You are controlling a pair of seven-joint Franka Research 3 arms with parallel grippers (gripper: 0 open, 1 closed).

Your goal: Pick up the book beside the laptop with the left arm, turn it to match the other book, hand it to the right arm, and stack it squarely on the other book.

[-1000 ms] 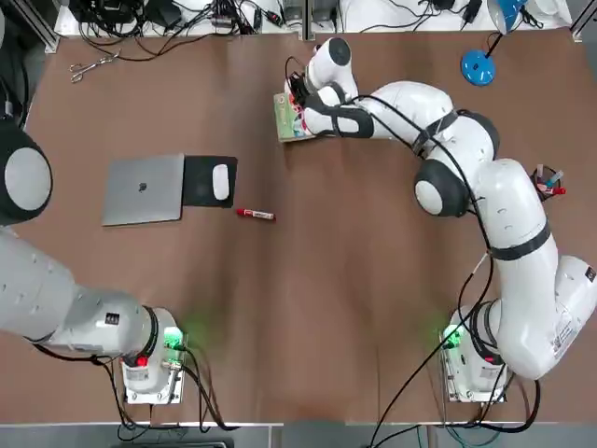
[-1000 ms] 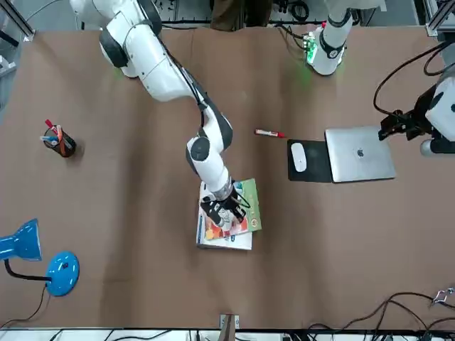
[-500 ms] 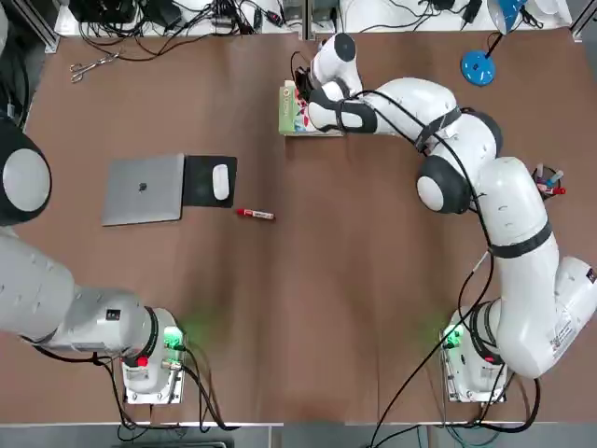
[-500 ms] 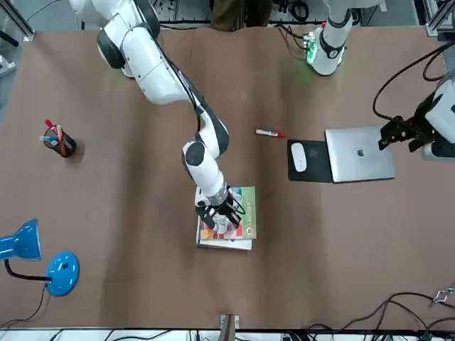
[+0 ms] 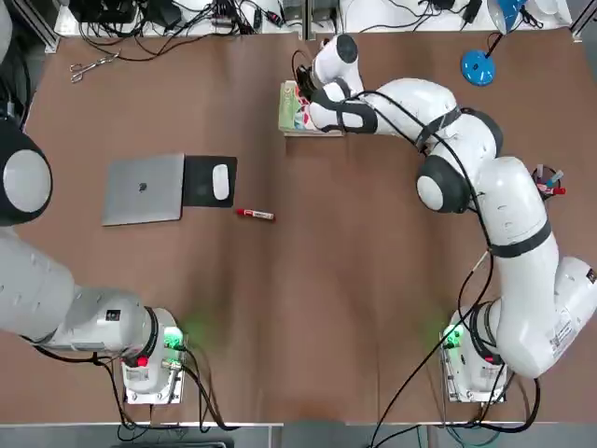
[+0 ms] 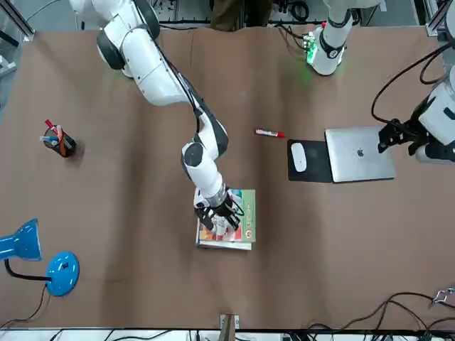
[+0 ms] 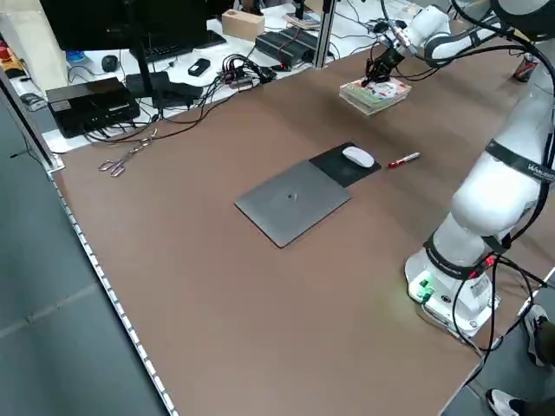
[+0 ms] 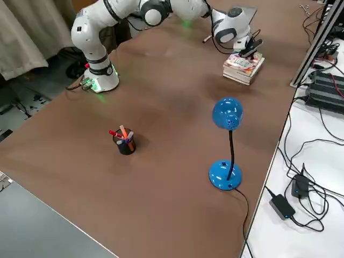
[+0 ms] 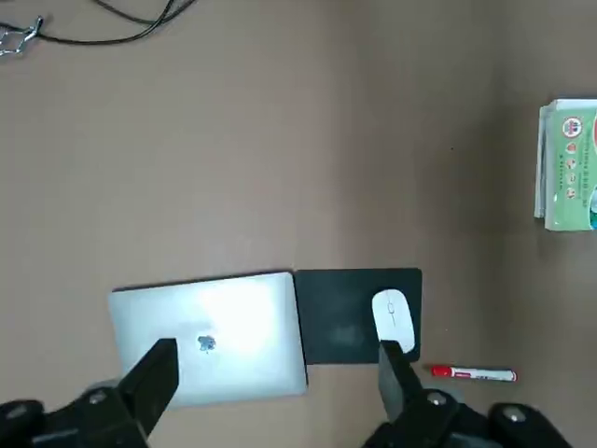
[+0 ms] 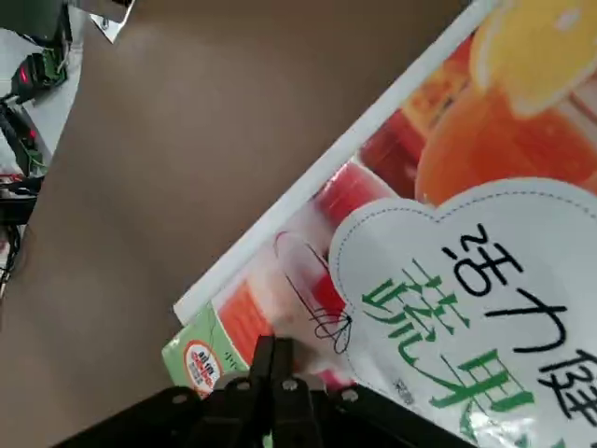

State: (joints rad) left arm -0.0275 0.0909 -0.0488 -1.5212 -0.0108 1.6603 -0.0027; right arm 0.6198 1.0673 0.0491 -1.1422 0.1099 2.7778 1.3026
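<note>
At the counter's far edge, the colourful book (image 6: 234,217) now sits nearly square on the white book (image 6: 225,244), its skew gone; right gripper (image 6: 217,215) jaws closed, left gripper (image 9: 280,392) jaws open above the laptop (image 9: 210,336).

The middle of the desk (image 5: 373,280) lies open; only a red marker (image 5: 255,215) sits there. The laptop (image 5: 143,189) and the mouse pad (image 5: 198,180) with its mouse (image 5: 221,181) block the left side. The book stack (image 5: 289,107) and the right arm (image 5: 448,149) crowd the far edge. A pen cup (image 5: 548,180) stands at the right edge, a blue lamp (image 5: 478,65) in the far right corner.
</note>
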